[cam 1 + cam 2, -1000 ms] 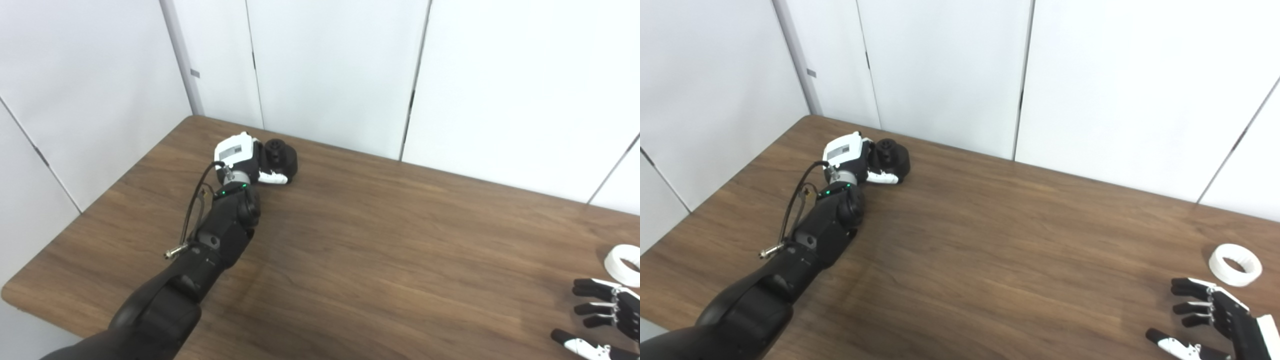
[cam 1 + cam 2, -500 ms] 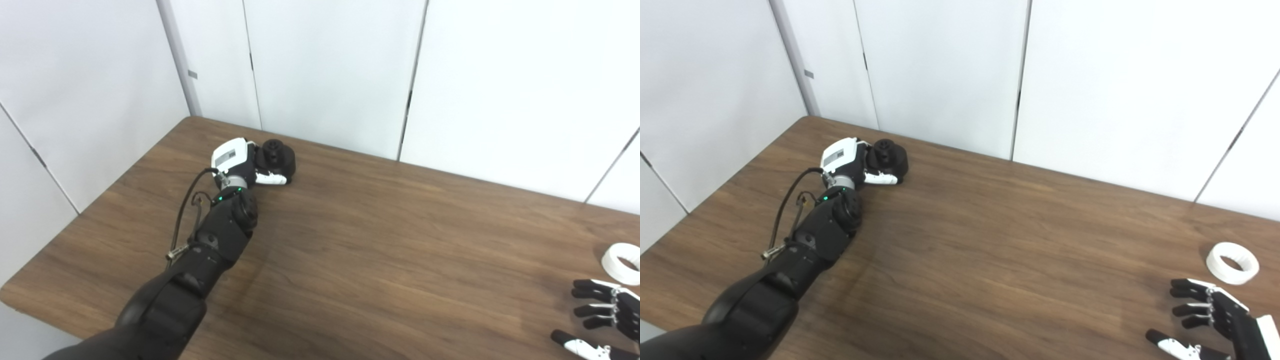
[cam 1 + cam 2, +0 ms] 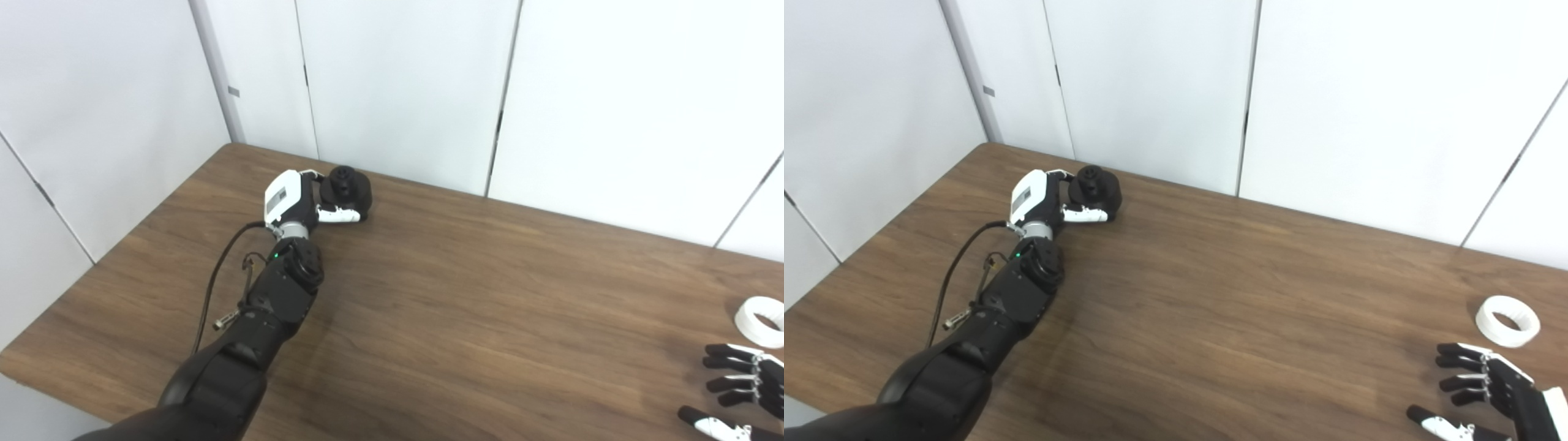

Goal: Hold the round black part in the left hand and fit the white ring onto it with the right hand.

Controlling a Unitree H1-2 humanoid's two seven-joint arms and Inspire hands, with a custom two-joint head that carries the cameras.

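The left hand (image 3: pixel 1044 199) grips the round black part (image 3: pixel 1096 187), steadying it for fitting. The right hand (image 3: pixel 1488 389) waits with fingers spread, empty, near the white ring (image 3: pixel 1507 312) on the surface (image 3: pixel 1243 306).

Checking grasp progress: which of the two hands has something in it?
The left hand, wrapped around the round black part; the right hand is open beside the white ring.

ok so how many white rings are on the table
1. The white ring lies flat near the table's right end, just beyond the open right hand and untouched by it. The left hand holds only the round black part.
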